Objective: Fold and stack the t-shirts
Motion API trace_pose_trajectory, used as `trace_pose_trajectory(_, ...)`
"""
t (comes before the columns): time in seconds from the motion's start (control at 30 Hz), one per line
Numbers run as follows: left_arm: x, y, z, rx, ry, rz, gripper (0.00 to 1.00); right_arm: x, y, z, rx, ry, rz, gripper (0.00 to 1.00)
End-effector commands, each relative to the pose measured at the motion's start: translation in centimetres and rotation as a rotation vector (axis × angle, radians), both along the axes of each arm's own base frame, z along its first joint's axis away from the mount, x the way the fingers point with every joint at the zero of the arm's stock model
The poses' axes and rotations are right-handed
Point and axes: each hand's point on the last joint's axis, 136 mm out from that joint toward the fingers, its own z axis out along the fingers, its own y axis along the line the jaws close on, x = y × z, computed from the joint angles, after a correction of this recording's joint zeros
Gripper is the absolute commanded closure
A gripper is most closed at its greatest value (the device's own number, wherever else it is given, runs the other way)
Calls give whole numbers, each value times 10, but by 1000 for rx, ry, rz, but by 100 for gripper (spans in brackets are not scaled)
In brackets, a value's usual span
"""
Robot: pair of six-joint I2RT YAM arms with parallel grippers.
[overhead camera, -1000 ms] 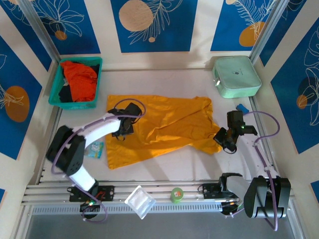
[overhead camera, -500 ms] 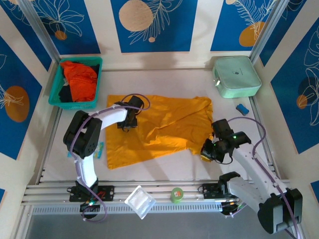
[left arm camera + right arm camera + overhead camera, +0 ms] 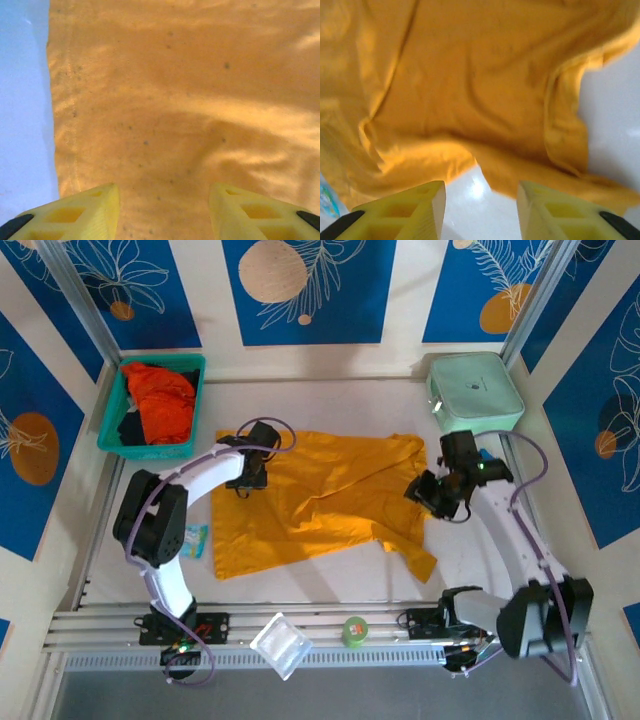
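The mustard-yellow t-shirt (image 3: 320, 500) lies spread and wrinkled in the middle of the table. My left gripper (image 3: 245, 476) hovers over its upper left part. In the left wrist view the left gripper (image 3: 164, 212) is open, with flat yellow cloth (image 3: 175, 100) under it and the shirt's edge at the left. My right gripper (image 3: 427, 490) is at the shirt's right edge. The right wrist view shows the right gripper (image 3: 480, 212) open over bare table, with the yellow shirt's hem (image 3: 470, 100) just ahead. The red-orange t-shirt (image 3: 160, 400) is bunched in the teal basket (image 3: 150, 449).
A mint-green box (image 3: 475, 393) stands at the back right. Along the front rail lie a clear plastic container (image 3: 281, 645) and a green tape roll (image 3: 354, 631). A small teal packet (image 3: 192, 540) lies left of the shirt.
My right gripper opened, let go of the shirt's lower right corner and moved toward the back. That corner now lies on the table. The left gripper moved a short way at the same height.
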Motion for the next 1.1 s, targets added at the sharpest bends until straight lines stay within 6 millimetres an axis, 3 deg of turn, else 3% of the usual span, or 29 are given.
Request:
trace_pose_trajectory(0.0, -33, -16, -6, -36, 89, -59, 49, 44, -7, -25, -38, 9, 60, 64)
trace_pose_trajectory(0.1, -52, -21, -29, -76, 134, -36, 50, 84, -13, -59, -58, 77, 82, 74)
trace_pose_trajectory(0.2, -69, -19, -50, -82, 170, -8, 51, 110, -14, -94, -65, 164, 92, 84)
trace_pose_trajectory(0.4, -97, -20, -72, -79, 232, 4, 52, 124, -21, -140, -141, 287, 80, 95)
trace_pose_trajectory(0.5, -108, -18, -82, -70, 271, 3, 52, 125, -34, -149, -189, 318, 67, 96)
trace_pose_trajectory(0.7, -121, -4, -92, -14, 310, -3, 53, 132, -72, -147, -304, 342, 49, 97)
trace_pose_trajectory(0.87, -111, -5, -91, 14, 295, -40, 53, 167, -89, -148, -328, 294, 85, 100)
trace_pose_trajectory(1.07, -89, -13, -87, 37, 263, -71, 53, 210, -78, -152, -303, 234, 151, 100)
